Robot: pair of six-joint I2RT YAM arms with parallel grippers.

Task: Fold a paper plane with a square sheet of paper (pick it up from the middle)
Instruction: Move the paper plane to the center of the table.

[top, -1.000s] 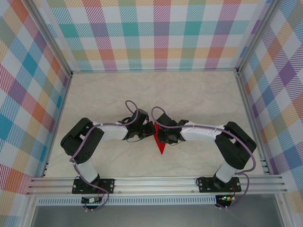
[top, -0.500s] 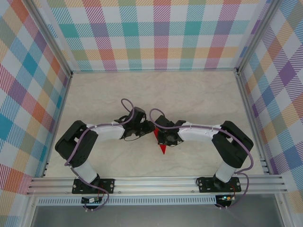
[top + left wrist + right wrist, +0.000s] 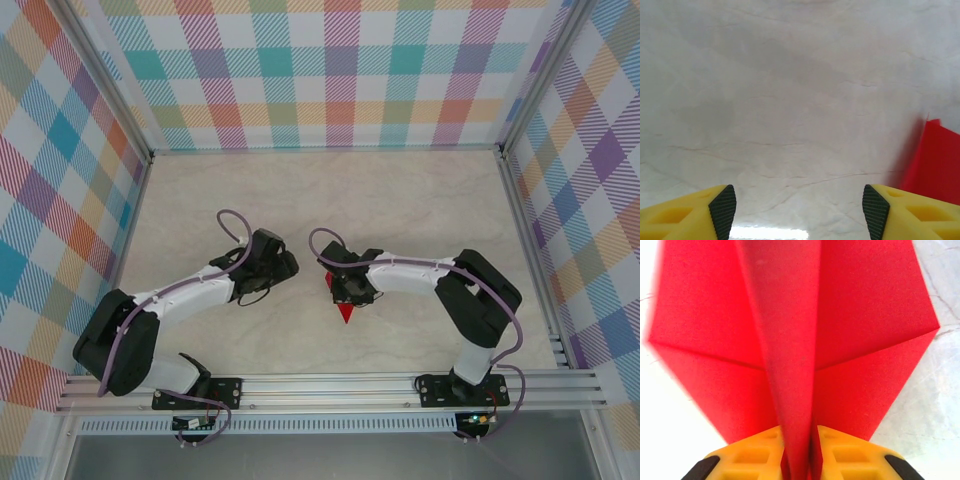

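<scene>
Bright, even overhead light, shadows faint and soft, white glare patch on table (image 3: 790, 100) in left wrist view, paper plane (image 3: 790, 340) close-up soft, left edge blurred

Bright red paper plane (image 3: 345, 313) — a narrow folded dart, its centre ridge pinched upright in the right tool (image 3: 799, 460), wings spread either side, pointed tip toward the bench's (image 3: 420, 200) near edge.

Right gripper (image 3: 344, 296) sitting over red paper plane (image 3: 345, 314), pointed tip sticking out toward near rail. Left gripper (image 3: 285, 265) hanging apart to left, over bare marble table (image 3: 420, 200).
</scene>
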